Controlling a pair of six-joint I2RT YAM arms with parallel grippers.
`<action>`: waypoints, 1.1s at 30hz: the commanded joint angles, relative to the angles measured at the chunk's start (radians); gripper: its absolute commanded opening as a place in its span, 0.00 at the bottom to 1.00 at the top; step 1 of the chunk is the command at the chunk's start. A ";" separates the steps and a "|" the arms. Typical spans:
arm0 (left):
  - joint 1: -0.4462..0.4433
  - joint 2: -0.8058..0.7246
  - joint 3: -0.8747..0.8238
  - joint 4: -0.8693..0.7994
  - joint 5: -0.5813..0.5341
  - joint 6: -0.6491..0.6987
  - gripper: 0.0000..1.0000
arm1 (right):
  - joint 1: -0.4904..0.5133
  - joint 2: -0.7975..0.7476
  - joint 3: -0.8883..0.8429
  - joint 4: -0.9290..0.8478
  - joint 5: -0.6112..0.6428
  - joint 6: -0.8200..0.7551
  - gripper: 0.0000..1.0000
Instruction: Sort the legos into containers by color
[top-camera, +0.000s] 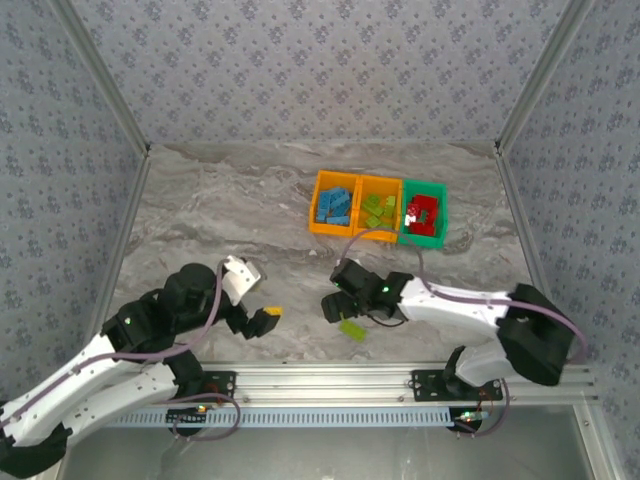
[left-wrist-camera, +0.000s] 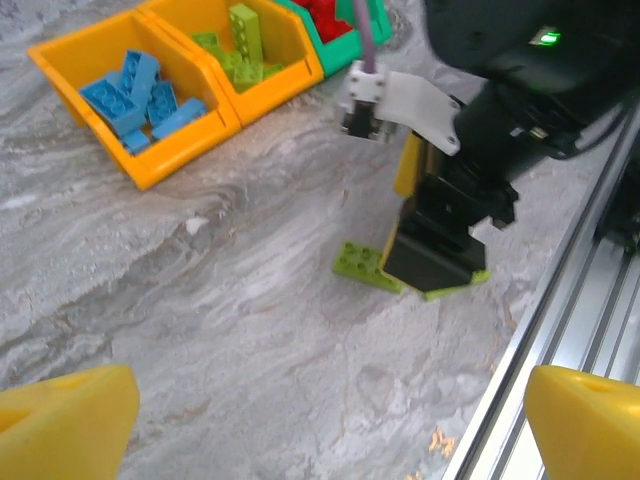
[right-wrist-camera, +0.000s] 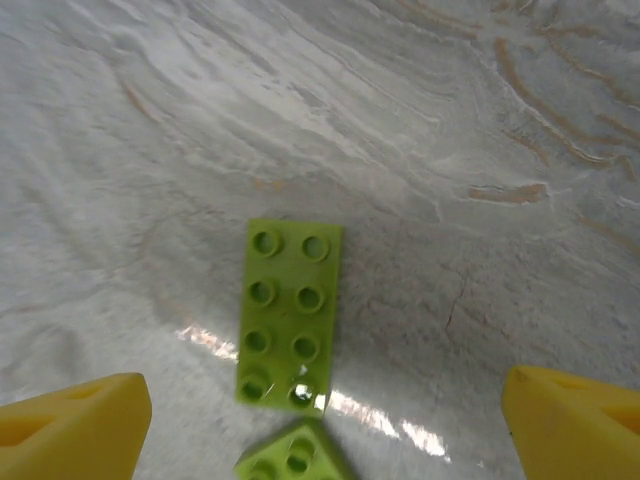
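Note:
A flat lime green lego (right-wrist-camera: 290, 312) lies studs up on the marble table, and a second lime lego (right-wrist-camera: 295, 455) pokes in just below it. My right gripper (right-wrist-camera: 325, 430) hovers open above them, its yellow fingertips (right-wrist-camera: 75, 430) wide on either side and touching neither. From above, that gripper (top-camera: 340, 308) sits right beside the lime lego (top-camera: 352, 328). My left gripper (top-camera: 262, 322) stands open and empty over bare table to the left. At the back stand an orange bin (top-camera: 318, 205) of blue legos, an orange bin (top-camera: 365, 182) of lime legos and a green bin (top-camera: 440, 215) of red ones.
The metal rail (top-camera: 330, 378) carrying the arm bases runs along the near edge, close in front of the lime lego. In the left wrist view, the right arm's black gripper (left-wrist-camera: 440, 250) stands over the lime lego (left-wrist-camera: 362, 262). Patterned walls enclose the table.

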 joint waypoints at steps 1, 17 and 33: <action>0.002 -0.021 -0.040 0.003 0.031 0.060 0.99 | 0.018 0.086 0.060 0.010 0.047 -0.019 0.89; 0.095 -0.023 -0.067 0.007 0.082 0.059 0.99 | 0.065 0.234 0.076 -0.025 0.115 0.067 0.43; 0.137 -0.019 -0.066 0.010 0.097 0.066 0.99 | -0.213 -0.187 0.108 0.061 0.337 -0.165 0.27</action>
